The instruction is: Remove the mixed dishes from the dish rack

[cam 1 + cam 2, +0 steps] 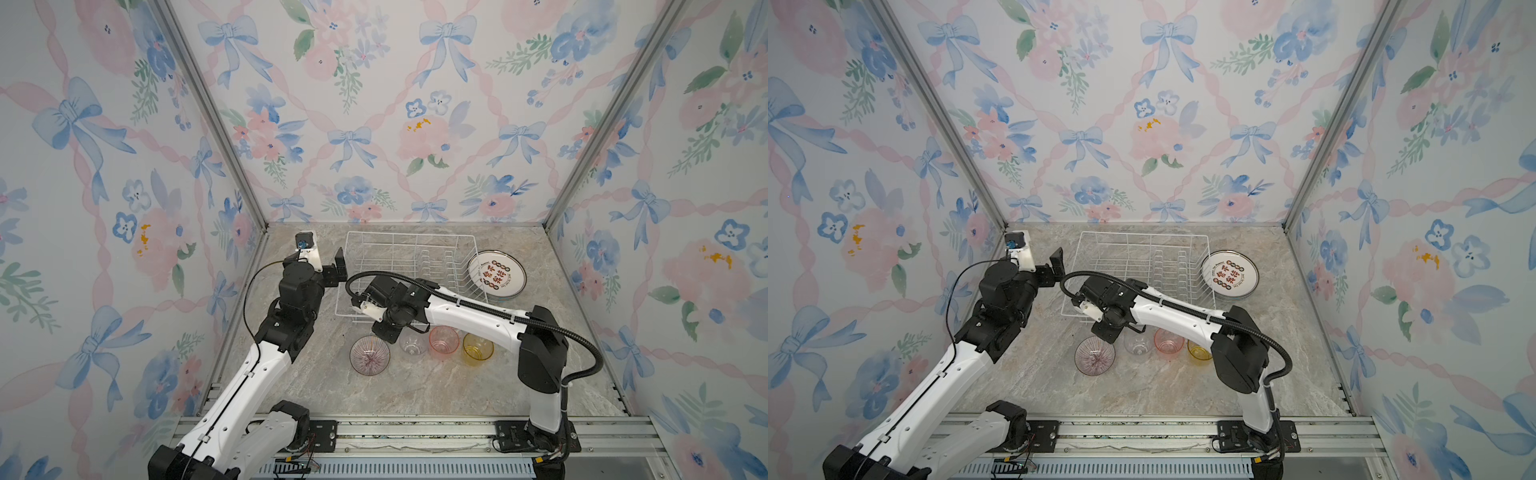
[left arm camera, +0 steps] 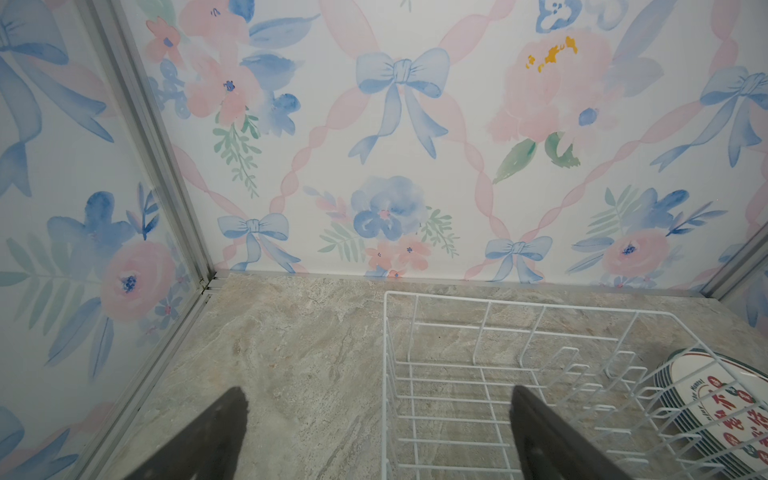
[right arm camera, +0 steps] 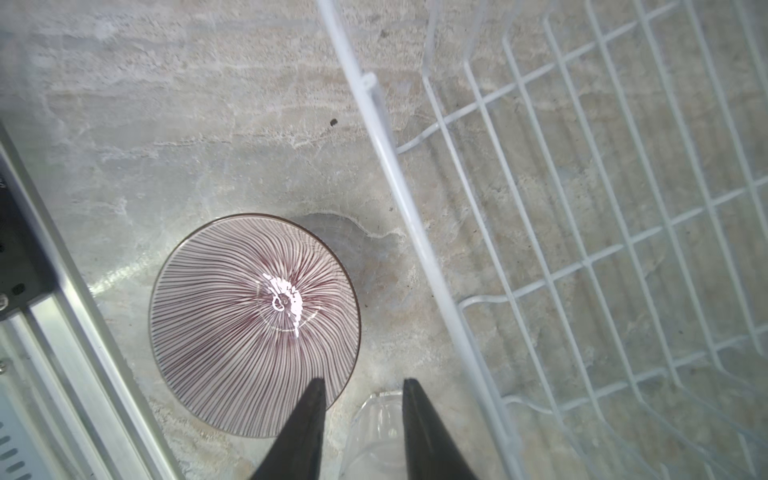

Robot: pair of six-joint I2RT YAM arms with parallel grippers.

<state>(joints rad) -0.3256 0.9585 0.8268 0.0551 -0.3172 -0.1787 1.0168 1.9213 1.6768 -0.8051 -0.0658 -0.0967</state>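
Unloading looks done: dish rack [image 3: 399,187] sits empty beside right gripper [image 3: 362,384], jaws parted over clear tumbler [image 3: 374,436] on surface [image 3: 208,124], striped bowl [image 3: 249,324] just beside, plates [image 1: 496,274] beyond rack; left gripper [image 2: 376,390] spread wide and empty; next likely lift straight up without tipping the glass.

The round striped bowl [image 3: 253,324] is showing fine purple lines radiating over a pale ground. The clear ribbed glass tumbler [image 1: 413,347] is taking no tint, while the pink tumbler [image 1: 444,343] and the yellow tumbler [image 1: 478,349] are glowing. The round white plates [image 1: 496,272] are carrying red and dark print inside dark rims. The white wire dish rack [image 1: 409,233] is sitting on the grey-beige marbled bench [image 1: 415,395]. Blue bows and pink flowers are covering the wall panels [image 1: 374,83].
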